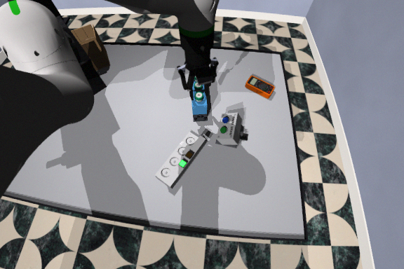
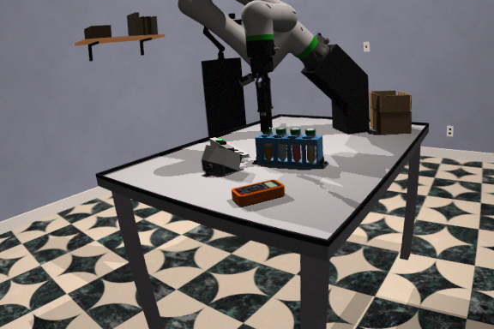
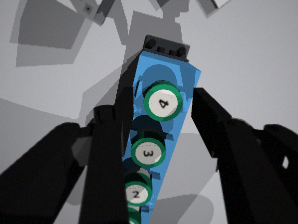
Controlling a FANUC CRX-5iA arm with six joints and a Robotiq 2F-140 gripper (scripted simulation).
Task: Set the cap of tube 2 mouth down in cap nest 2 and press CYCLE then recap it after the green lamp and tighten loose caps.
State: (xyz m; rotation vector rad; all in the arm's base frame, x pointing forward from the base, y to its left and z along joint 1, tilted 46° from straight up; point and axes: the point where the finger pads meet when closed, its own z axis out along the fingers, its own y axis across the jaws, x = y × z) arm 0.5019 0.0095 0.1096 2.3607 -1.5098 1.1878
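Observation:
The blue decapping rack (image 1: pixel 200 104) holds four tubes, and every tube wears its green-rimmed cap. The wrist view shows cap 4 (image 3: pixel 161 103), cap 3 (image 3: pixel 147 151) and cap 2 (image 3: pixel 134 192); cap 1 is cut off at the bottom edge. My gripper (image 3: pixel 162 102) hangs straight down over the rack (image 2: pixel 289 152), partly open, with one finger on each side of cap 4. I cannot tell whether the fingers touch it. The cap tray (image 1: pixel 182 157) has empty nests and its green lamp (image 1: pixel 182 163) is lit. The key housing (image 1: pixel 228 129) carries the blue key (image 1: pixel 225 119) and the green key (image 1: pixel 223 129).
An orange multimeter (image 1: pixel 259 86) lies to the right of the rack, toward the table edge. A cardboard box (image 1: pixel 91 47) stands at the far left corner near the arm's base. The tray and key housing sit close together just beyond the rack's tube 4 end.

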